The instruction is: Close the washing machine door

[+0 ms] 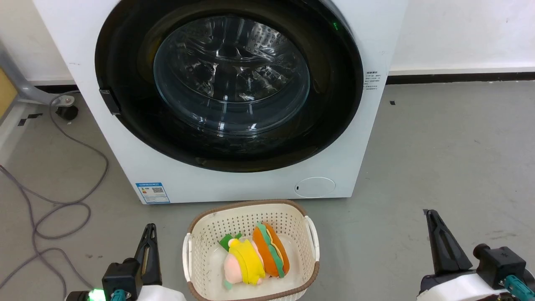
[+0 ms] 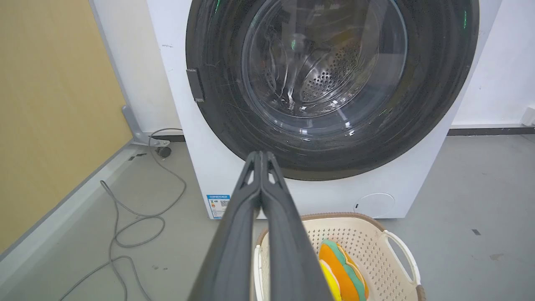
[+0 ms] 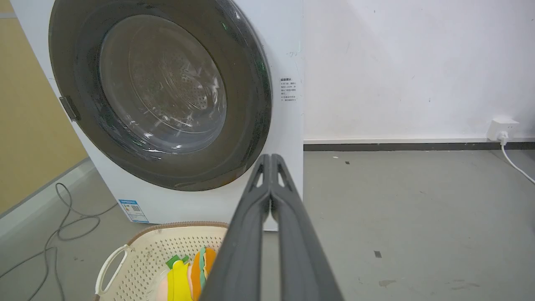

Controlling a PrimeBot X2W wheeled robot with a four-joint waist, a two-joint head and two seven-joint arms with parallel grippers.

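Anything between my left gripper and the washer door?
Nothing visible. The basket sits on the floor before the washing machine, beside the left gripper and below the washing machine door, which already looks shut.

Offscreen: top of washing machine door (image 1: 230, 79)

Cream basket (image 1: 246, 219) holds plush toys (image 1: 271, 251); grey cable (image 1: 107, 167) lies on floor.

Bright, even indoor light, soft shadows. White glare streaks and small green glints cross the large round black-rimmed glass washing machine door (image 1: 232, 75). Below it the matte grey floor (image 1: 439, 167) is evenly lit. Wrist views splay upright edges beside the door
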